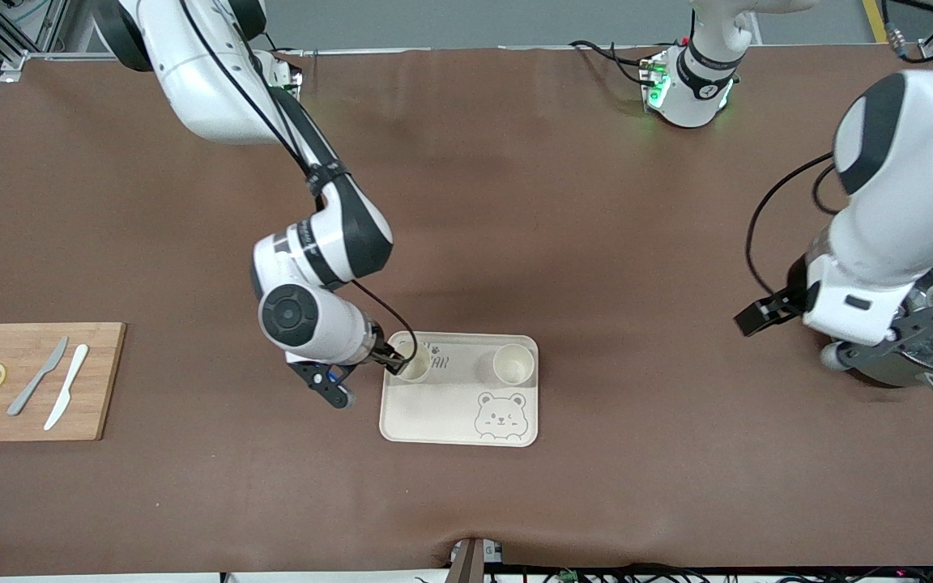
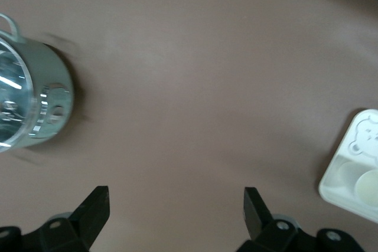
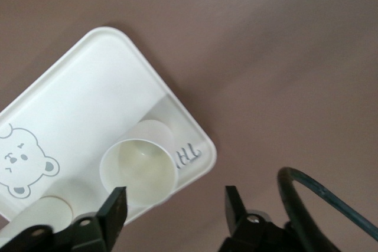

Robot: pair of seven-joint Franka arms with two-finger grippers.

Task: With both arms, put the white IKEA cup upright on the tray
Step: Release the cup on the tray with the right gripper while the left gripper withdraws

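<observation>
Two cups stand upright on the tray (image 1: 442,421), low centre of the front view. The right claw (image 1: 396,361) hangs spread at the rim of one cup (image 1: 414,362), gripping nothing; the other cup (image 1: 513,363) stands apart. At right, the left claw (image 2: 176,213) moves, fingers released, by the pot (image 1: 932,340) above bare worktop (image 1: 596,202).

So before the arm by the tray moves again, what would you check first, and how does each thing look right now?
1. Cup by the right gripper stands upright on the tray: ok.
2. Right gripper's fingers open, off that cup: ok.
3. Second cup upright on the tray: ok.
4. Left gripper open, moving by the steel pot: ok.
5. Path upward free of the cable: cannot tell.
</observation>
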